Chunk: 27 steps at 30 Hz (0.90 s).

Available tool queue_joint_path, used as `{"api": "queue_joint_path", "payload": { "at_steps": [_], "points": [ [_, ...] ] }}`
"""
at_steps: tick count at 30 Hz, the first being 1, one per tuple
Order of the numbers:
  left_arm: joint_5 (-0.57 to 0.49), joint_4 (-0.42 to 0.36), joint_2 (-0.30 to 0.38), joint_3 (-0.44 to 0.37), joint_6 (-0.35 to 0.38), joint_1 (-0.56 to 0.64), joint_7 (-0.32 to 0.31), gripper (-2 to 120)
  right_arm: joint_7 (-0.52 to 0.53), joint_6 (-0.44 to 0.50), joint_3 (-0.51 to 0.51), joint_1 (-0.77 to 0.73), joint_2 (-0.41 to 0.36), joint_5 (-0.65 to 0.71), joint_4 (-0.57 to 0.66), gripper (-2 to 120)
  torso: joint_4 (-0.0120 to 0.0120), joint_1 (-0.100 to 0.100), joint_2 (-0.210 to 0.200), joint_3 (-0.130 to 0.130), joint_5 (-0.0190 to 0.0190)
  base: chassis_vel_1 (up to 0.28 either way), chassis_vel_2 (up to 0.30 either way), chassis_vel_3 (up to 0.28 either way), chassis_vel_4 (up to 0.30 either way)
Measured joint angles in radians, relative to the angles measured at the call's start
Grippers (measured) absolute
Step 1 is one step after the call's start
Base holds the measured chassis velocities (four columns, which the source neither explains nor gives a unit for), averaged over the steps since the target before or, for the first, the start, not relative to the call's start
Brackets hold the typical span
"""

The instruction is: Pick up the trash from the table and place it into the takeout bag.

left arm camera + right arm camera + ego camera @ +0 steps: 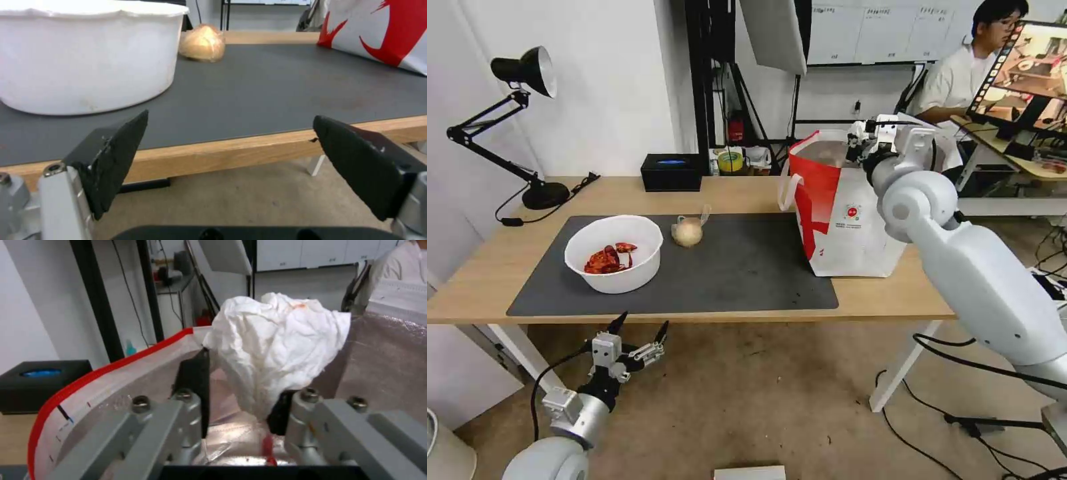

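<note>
Left gripper (639, 328): held spread and empty below the table (487, 267) edge, near the bowl (614, 253); bowl judged light, stiff, best taken at the rim
Tissue (276, 350): soft, light; pinched in the right gripper (240, 400) above the open takeout bag (840, 220)
Bagged ball (688, 231): on the mat (740, 267); judged slippery
Room: lamp (520, 127), black box (671, 172) at the back

Bare mat (740, 267) between bowl (614, 253) and takeout bag (844, 213), bagged ball (688, 231) behind

White wall (607, 87) at 12 o'clock; black desk lamp (527, 73) at 10; brown floor (760, 393) at 6.
</note>
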Motion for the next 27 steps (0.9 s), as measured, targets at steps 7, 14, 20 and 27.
{"api": "queue_joint_path", "payload": {
  "at_steps": [7,14,20,27],
  "points": [
    [0.000,0.000,-0.002,0.000,0.000,0.001,0.000,100,0.003,-0.039,0.000,0.006,-0.015,-0.002,0.001,57,0.0000,0.000,0.000,0.000,0.0000,0.000,0.000,0.000,0.000],
    [0.000,0.000,-0.003,0.000,0.000,0.002,0.000,100,-0.031,-0.081,0.001,-0.003,-0.036,-0.030,0.005,83,-0.0001,0.000,0.000,0.000,0.0000,0.000,0.000,0.000,0.000],
    [-0.001,-0.002,-0.006,-0.002,0.000,0.003,0.000,100,-0.102,-0.141,-0.002,0.004,-0.054,-0.090,0.002,99,0.0000,0.000,0.000,0.000,-0.0001,0.000,0.000,0.000,0.000],
    [-0.002,-0.006,-0.006,-0.006,-0.002,0.006,0.000,100,-0.125,-0.169,-0.011,0.015,-0.057,-0.131,-0.011,100,0.0001,0.000,0.000,0.000,-0.0001,0.000,0.000,0.000,0.000]
  ]
}}
